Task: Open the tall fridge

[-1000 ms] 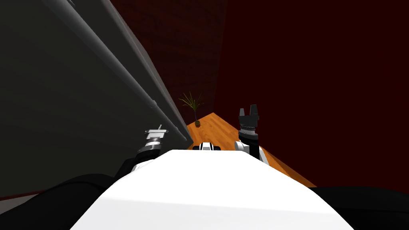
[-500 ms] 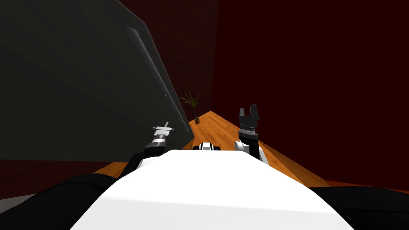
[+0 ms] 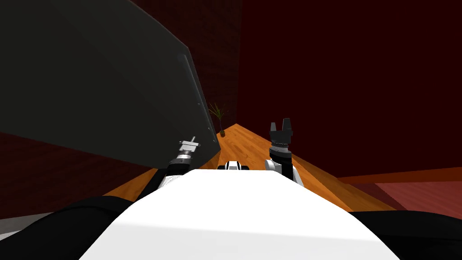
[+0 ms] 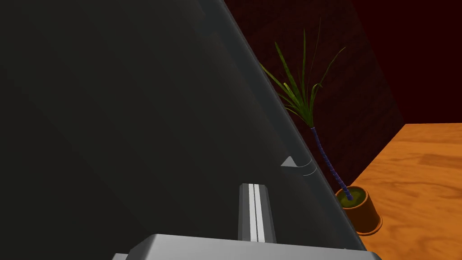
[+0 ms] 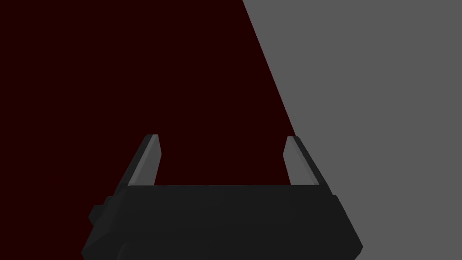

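The tall dark grey fridge door (image 3: pixel 99 81) is on my left side. My left gripper (image 4: pixel 254 188) is right up against it, near its edge. Its two fingers are pressed flat together with nothing between them. My right gripper (image 5: pixel 223 137) is up in the air, fingers wide apart, holding nothing. A small potted plant (image 4: pixel 358 211) stands on the wooden floor (image 3: pixel 252 144) just past the door.
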Motion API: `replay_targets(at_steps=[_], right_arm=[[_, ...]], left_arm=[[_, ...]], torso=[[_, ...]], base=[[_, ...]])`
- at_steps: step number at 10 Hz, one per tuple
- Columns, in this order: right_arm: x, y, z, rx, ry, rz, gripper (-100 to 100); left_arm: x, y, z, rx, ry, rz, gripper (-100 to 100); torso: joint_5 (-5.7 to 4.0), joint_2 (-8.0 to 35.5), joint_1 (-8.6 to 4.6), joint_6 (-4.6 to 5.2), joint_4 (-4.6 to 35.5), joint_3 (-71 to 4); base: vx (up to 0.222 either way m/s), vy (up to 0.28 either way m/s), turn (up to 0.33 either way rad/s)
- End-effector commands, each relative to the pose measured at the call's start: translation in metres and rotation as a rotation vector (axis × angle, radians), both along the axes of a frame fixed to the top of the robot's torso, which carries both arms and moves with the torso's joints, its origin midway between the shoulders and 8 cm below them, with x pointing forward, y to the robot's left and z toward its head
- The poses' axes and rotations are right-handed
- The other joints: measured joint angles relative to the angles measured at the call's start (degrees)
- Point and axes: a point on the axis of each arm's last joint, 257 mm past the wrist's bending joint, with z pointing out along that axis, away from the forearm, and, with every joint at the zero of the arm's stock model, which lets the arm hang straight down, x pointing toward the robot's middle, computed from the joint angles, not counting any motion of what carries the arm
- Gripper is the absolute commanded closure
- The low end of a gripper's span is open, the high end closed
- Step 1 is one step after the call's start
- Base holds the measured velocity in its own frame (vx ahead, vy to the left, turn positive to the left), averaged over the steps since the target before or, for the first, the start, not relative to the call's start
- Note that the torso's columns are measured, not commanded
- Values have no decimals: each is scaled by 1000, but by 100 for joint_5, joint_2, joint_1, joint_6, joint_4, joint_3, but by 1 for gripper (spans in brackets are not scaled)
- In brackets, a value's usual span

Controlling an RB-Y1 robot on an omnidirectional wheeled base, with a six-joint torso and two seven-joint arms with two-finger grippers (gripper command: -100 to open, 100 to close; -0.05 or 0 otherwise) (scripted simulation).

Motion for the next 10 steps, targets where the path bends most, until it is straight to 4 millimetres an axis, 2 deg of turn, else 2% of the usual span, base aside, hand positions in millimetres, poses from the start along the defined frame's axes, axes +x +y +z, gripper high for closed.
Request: replay_targets(at_steps=[1, 5, 10], right_arm=[[0, 0, 0, 0, 0, 0, 0], [0, 0, 0, 0, 0, 0, 0], [0, 0, 0, 0, 0, 0, 0]], left_arm=[[4, -2, -19, 16, 41, -24, -100], [12, -10, -24, 9, 44, -46, -100], [22, -18, -42, -8, 74, -72, -100]], torso=[[4, -45, 15, 3, -17, -33], [9, 54, 28, 3, 12, 28], [8, 53, 26, 3, 11, 27]], base=[[89, 36, -64], [194, 72, -78], [208, 82, -82]])
